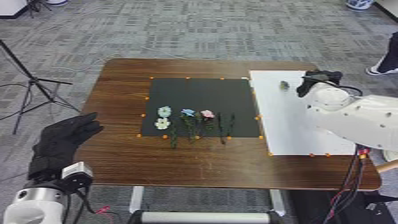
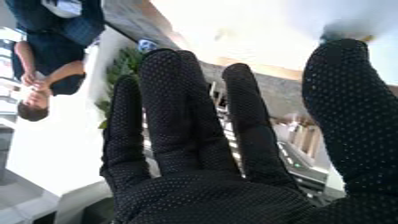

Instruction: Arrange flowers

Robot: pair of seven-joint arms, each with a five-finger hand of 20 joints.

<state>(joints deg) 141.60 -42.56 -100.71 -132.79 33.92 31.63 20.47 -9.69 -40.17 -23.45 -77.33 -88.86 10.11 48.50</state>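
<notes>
Table, brown wood, rounded corners (image 1: 195,172): near edge is running below the flat pieces, with a broad band of wood grain lying between.
Mat, black, nearly square (image 1: 200,92): is lying mid-table; its far half is offering dark surface beyond the stems, and wood is showing along its left side.
Sheet, white, rectangular (image 1: 293,130): is lying just beside the mat's right side, its near half stretching away from the right hand (image 1: 320,82).
Right-hand fingers: are standing straight with narrow gaps, thumb spreading wide; hand is hanging by the sheet's far right part.
Left hand, black fabric glove (image 1: 60,142): is hanging at the table's left edge, fingers extending close together.
Flowers, thin dark green stems (image 1: 189,131): are lying side by side across the mat's near part, some stems crossing onto wood; blooms are showing whitish, cream, blue and pink.
Piece, small, dark green-grey (image 1: 284,86): is lying on the sheet near the right hand; kind is too small to tell.
</notes>
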